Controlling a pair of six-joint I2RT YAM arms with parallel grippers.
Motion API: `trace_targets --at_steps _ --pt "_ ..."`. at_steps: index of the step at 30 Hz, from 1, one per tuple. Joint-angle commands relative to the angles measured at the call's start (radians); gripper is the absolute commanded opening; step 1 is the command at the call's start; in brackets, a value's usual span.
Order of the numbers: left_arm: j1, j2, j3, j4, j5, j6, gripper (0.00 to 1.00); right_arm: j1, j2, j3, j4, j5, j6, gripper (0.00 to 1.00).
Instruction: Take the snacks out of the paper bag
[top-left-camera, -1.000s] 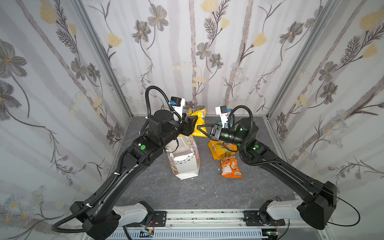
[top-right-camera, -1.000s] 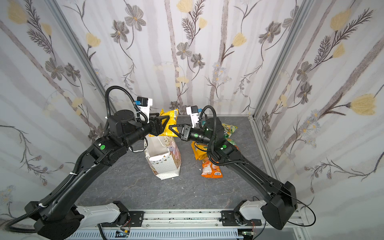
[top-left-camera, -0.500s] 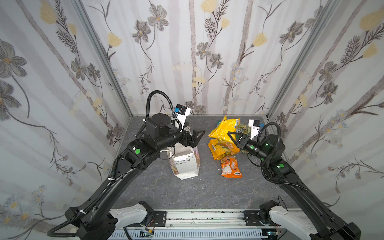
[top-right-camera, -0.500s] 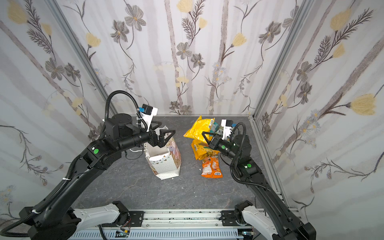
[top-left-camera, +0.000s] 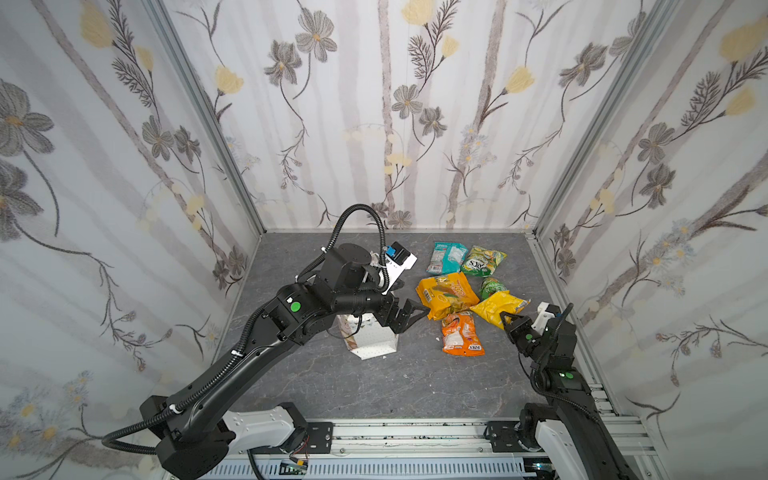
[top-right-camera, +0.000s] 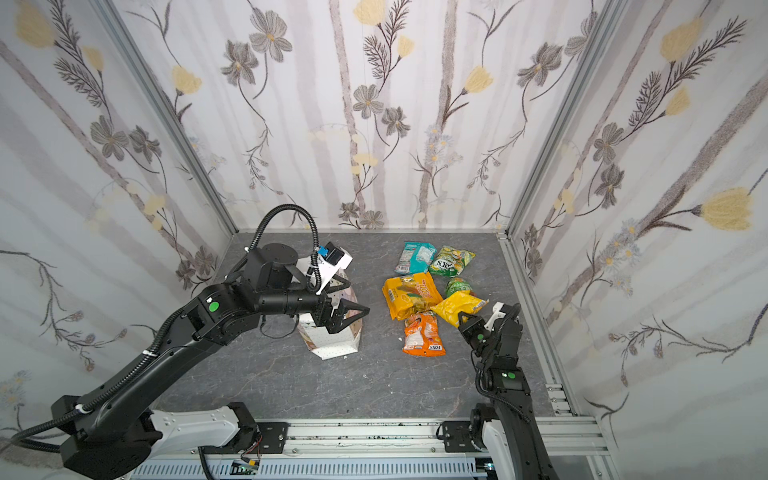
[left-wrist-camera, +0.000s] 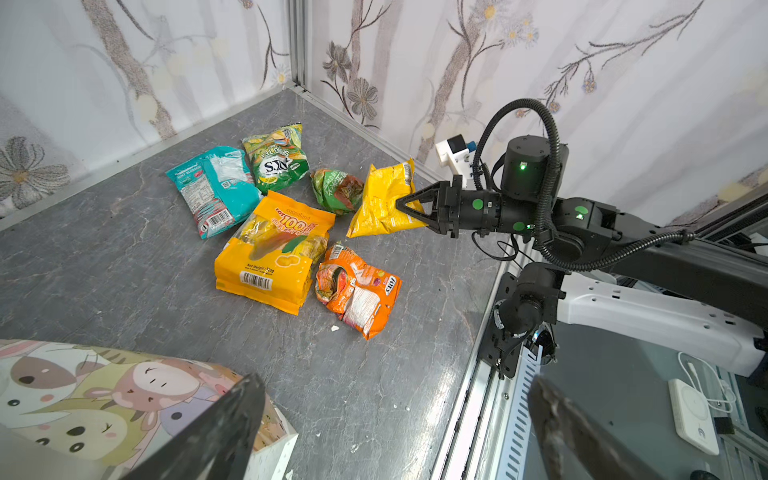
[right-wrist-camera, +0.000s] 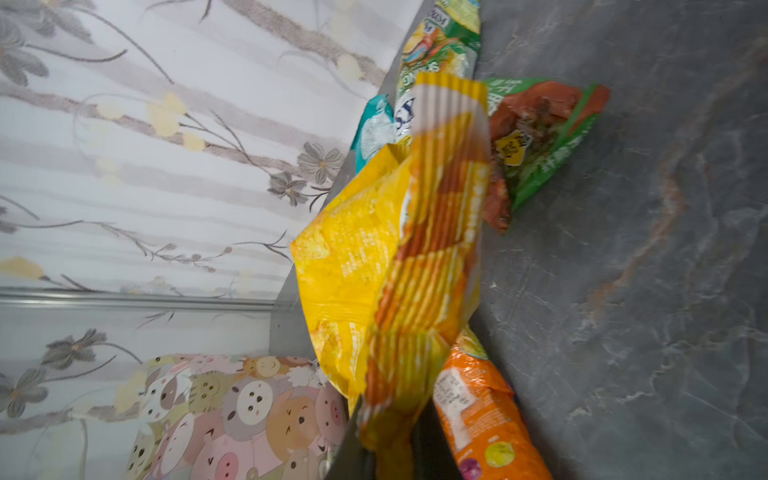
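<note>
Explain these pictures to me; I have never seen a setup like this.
The machine is two black robot arms, left arm and right arm, working over a grey table. Each ends in a two-fingered gripper.

Two pictures look down from overhead, side by side, and show nearly the same scene. The other two come from small cameras on the arms' wrists.

On the table stands a paper bag printed with cartoon animal faces. Beside it lie a teal packet, two green packets, an orange-yellow packet and an orange packet.

The right gripper is shut on the edge of a yellow packet. The left gripper is open and empty, near the bag's top.
</note>
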Motion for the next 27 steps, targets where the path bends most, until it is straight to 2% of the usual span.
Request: trace_targets --at_steps 1,5,9,15,21,25,27 --pt "-0.005 -0.007 -0.003 -0.003 -0.023 0.023 1.00 -0.029 0.052 -0.049 0.169 -0.027 0.046 0.08" --pt "-0.010 -0.009 -0.004 -0.005 -0.047 0.021 1.00 -0.039 0.154 -0.057 0.217 -0.051 0.014 0.09" --pt "-0.011 -0.017 -0.004 -0.001 -0.071 0.022 1.00 -0.040 0.227 -0.068 0.257 -0.068 -0.013 0.15" --pt "-0.012 -0.034 -0.004 0.002 -0.129 0.025 1.00 -0.039 0.267 -0.076 0.220 -0.094 -0.048 0.40" --pt "-0.011 -0.055 -0.036 0.020 -0.195 0.036 1.00 -0.038 0.141 -0.090 0.056 -0.028 -0.079 0.60" --pt "-0.012 -0.090 -0.050 0.026 -0.293 0.036 1.00 -0.038 0.003 -0.096 -0.054 -0.038 -0.100 0.84" --pt "-0.011 -0.099 -0.041 0.000 -0.361 0.027 1.00 -0.038 -0.095 -0.095 -0.109 -0.043 -0.088 0.92"
